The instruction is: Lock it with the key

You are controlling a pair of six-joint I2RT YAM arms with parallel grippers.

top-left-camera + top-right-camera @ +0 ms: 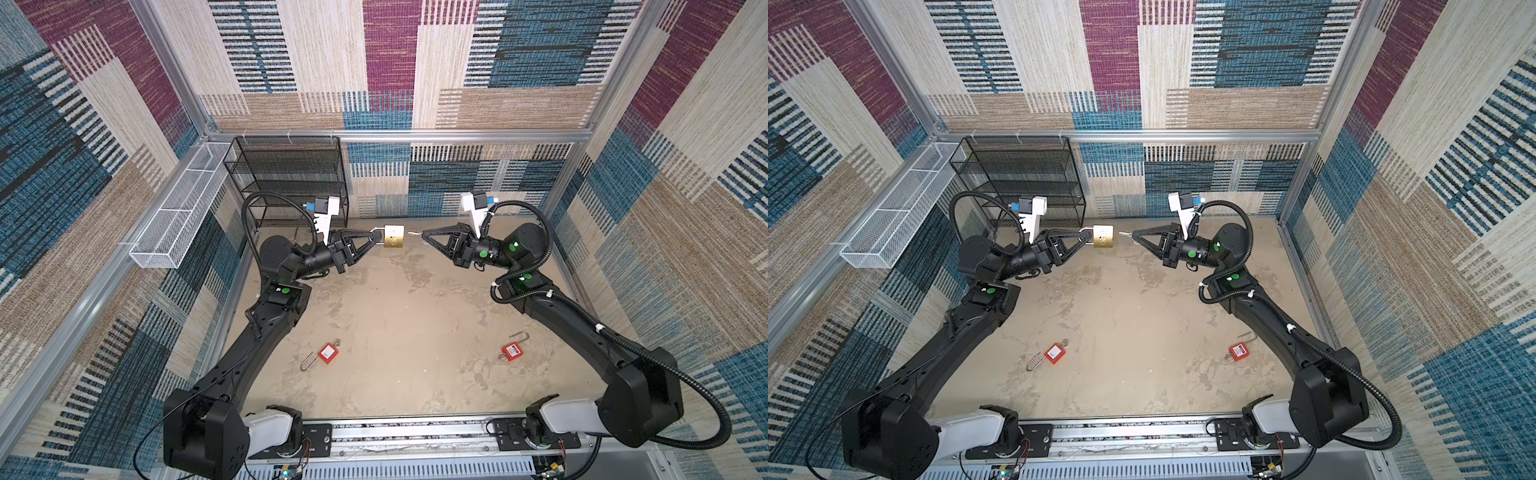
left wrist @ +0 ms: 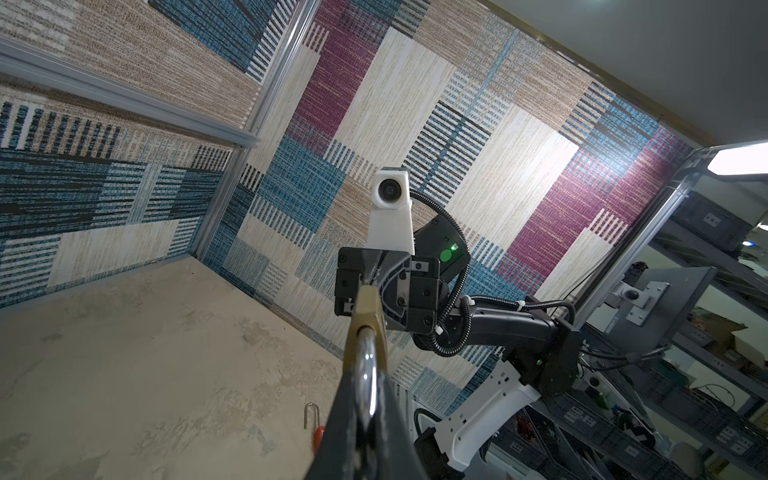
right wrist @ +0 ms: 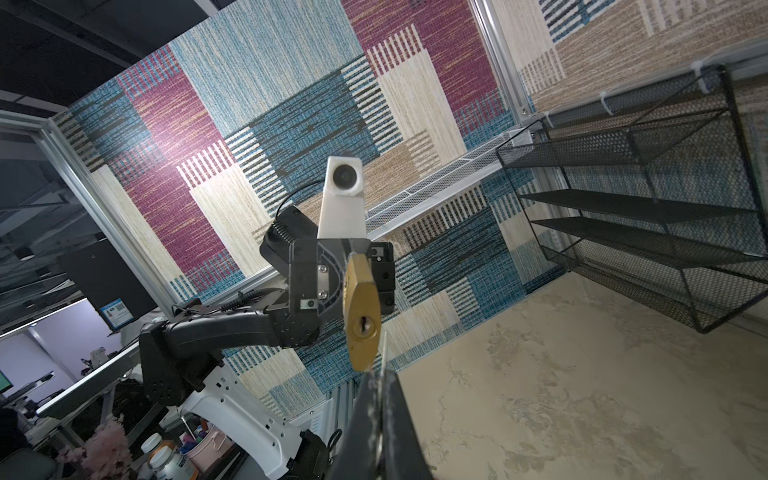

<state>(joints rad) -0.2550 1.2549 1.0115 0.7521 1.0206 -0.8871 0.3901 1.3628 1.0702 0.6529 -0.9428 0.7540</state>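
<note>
A brass padlock point(image 1: 393, 237) point(image 1: 1103, 237) hangs in the air at the back middle, held sideways. My left gripper point(image 1: 380, 237) point(image 2: 365, 415) is shut on its silver shackle point(image 2: 368, 365). My right gripper point(image 1: 423, 235) point(image 3: 380, 386) faces it from the right and is shut on a small silver key point(image 1: 413, 234) point(image 3: 384, 353). The key's tip points at the padlock's underside, with a short gap between them in both top views. In the right wrist view the keyhole point(image 3: 364, 323) faces me and the key blade lies just beside and below it.
Two red padlocks with open shackles lie on the beige table, one front left point(image 1: 328, 354) and one front right point(image 1: 512, 351). A black mesh shelf point(image 1: 291, 178) stands at the back left just behind the left gripper. A white wire basket point(image 1: 183, 208) hangs on the left wall.
</note>
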